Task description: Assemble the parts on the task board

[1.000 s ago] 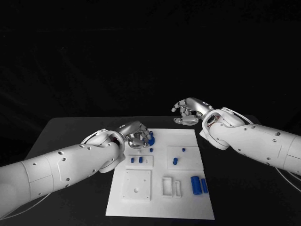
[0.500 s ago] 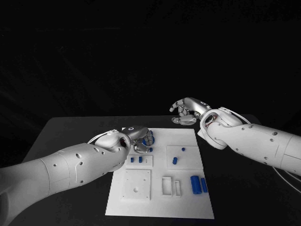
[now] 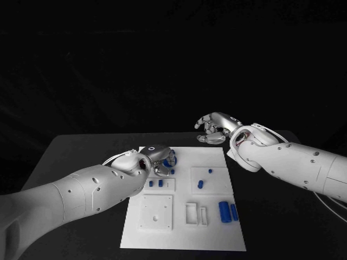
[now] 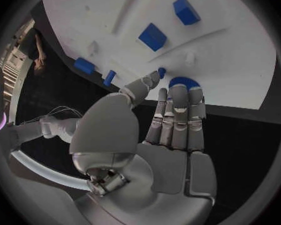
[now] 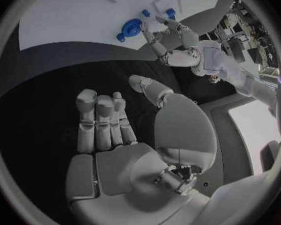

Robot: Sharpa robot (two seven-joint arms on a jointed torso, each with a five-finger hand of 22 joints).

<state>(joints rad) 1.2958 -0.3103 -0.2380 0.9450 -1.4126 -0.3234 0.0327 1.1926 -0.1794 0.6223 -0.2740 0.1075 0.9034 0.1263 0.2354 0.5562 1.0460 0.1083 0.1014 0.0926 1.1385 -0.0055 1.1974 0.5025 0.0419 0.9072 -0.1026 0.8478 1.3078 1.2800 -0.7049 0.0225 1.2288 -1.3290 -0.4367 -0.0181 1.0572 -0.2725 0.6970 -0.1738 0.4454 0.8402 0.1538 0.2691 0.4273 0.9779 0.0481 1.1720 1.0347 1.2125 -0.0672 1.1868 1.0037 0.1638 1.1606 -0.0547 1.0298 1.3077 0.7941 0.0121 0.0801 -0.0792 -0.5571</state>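
The white task board [image 3: 212, 227] lies in the middle of the table. My left hand [image 3: 156, 160] is over its far left corner, fingers stretched out side by side. Their tips touch a round blue part [image 4: 185, 82] that lies on the board [image 4: 115, 5]; the same part [image 5: 129, 27] appears in the right wrist view. The thumb tip is beside a small blue peg [image 4: 161, 72]. My right hand [image 3: 217, 129] hovers over the black table just past the board's far edge, fingers loosely bent with nothing in them [image 5: 103, 120].
Two blue blocks [image 4: 153, 36] stand in slots near the left hand. Two long blue pieces [image 3: 229, 211] lie at the board's near right, beside white raised frames [image 3: 196, 213]. A square white plate [image 3: 157, 212] sits at its near left.
My left forearm has rolled and swung closer to the board, while its hand stays at the round blue part. The right hand has barely moved.
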